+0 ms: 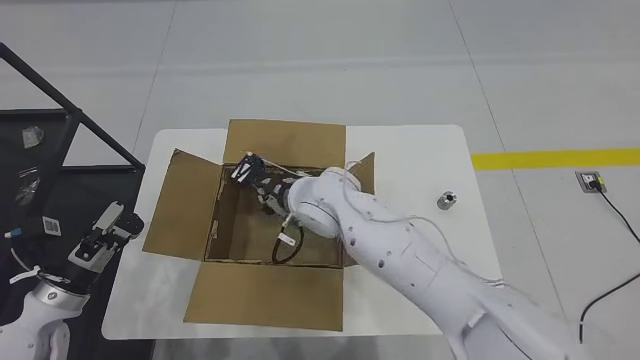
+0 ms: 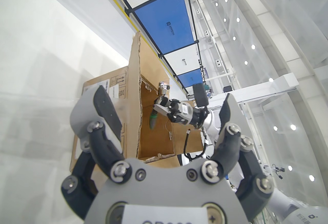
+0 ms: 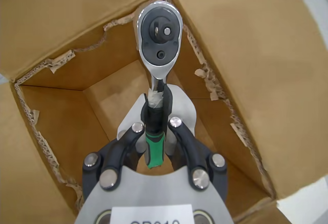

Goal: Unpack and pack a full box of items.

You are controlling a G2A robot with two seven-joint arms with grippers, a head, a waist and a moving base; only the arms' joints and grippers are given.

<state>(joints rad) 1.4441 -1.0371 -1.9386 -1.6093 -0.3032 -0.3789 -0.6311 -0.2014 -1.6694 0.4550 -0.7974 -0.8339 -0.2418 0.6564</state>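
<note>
box [image 2: 105, 77] side | up-arrows handling sign [image 2: 122, 79] | sticker [image 2: 114, 90] print illegible

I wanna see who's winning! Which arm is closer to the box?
Right. The right gripper is over the open box, holding a wrench; the left gripper sits off to its side.

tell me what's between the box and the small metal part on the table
Just bare table between box and metal part, as the top view shows.
</note>
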